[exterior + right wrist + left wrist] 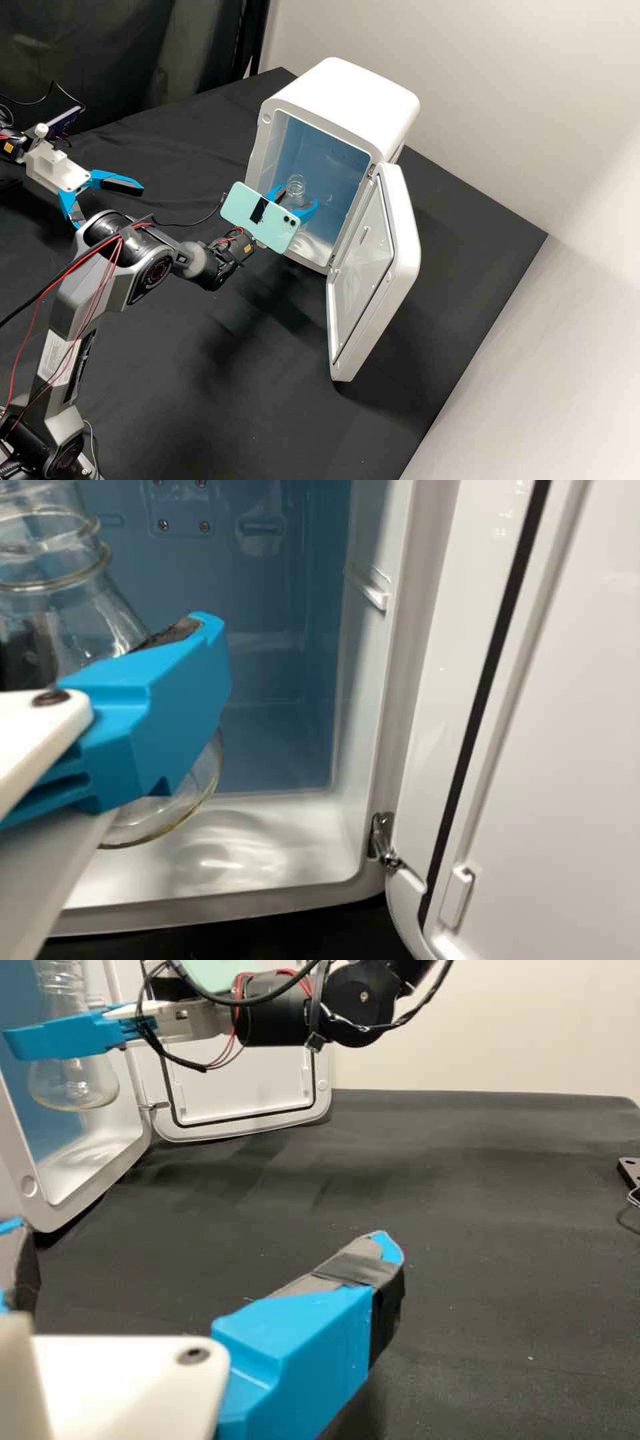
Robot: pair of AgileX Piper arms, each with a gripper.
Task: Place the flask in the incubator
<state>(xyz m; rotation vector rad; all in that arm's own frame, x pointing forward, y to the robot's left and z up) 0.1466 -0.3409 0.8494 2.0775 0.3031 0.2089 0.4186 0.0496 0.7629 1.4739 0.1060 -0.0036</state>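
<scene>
Carefully: my right gripper [295, 203] clamps the conical flask [297, 185] inside the incubator [347, 107]; released unseated, it could topple. My left gripper [100, 193] gapes.

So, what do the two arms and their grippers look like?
The right arm is dark grey with rounded joints, red and black cables and a mint phone at its wrist. The left gripper and right gripper are white with bright blue fingers.

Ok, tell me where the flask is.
In the high view the flask is inside the open incubator, gripped by the right end effector, left of its door.
</scene>
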